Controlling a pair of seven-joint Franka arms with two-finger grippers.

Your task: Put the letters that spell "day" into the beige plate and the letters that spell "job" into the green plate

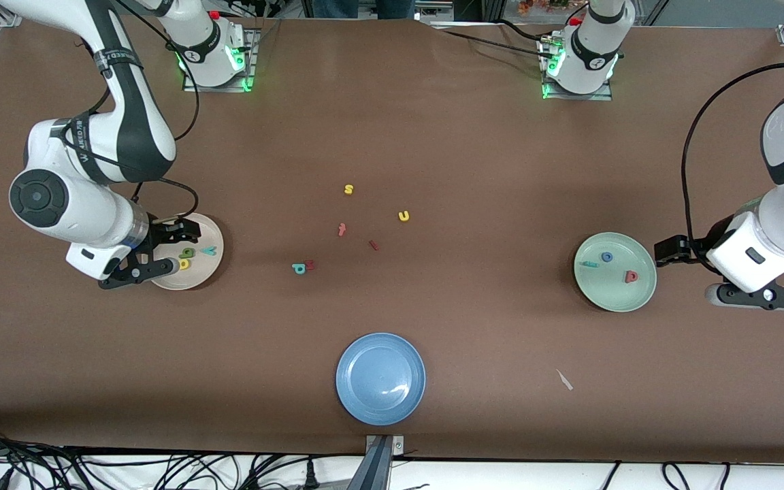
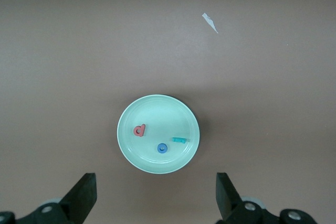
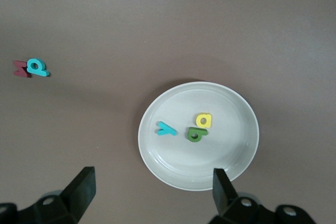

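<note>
Three letters, d (image 3: 203,120), a (image 3: 196,134) and y (image 3: 166,128), lie in the beige plate (image 3: 236,156); j-o-b sits in the green plate (image 2: 131,145); my right gripper (image 3: 149,195), over the beige plate's nine-o'clock rim, and left gripper (image 2: 156,198), by the green plate's three-o'clock rim, gape empty; I'd lift straight up, clear of rims

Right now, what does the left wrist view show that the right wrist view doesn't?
Only the left wrist view shows the green plate holding the salmon-red b, blue o and teal j, plus a white scrap on the table. Only the right wrist view shows the beige plate with the yellow a, green d and teal y, and a teal letter touching a dark red piece on the table. Both show brown tabletop and their own open gripper: left gripper, right gripper.
</note>
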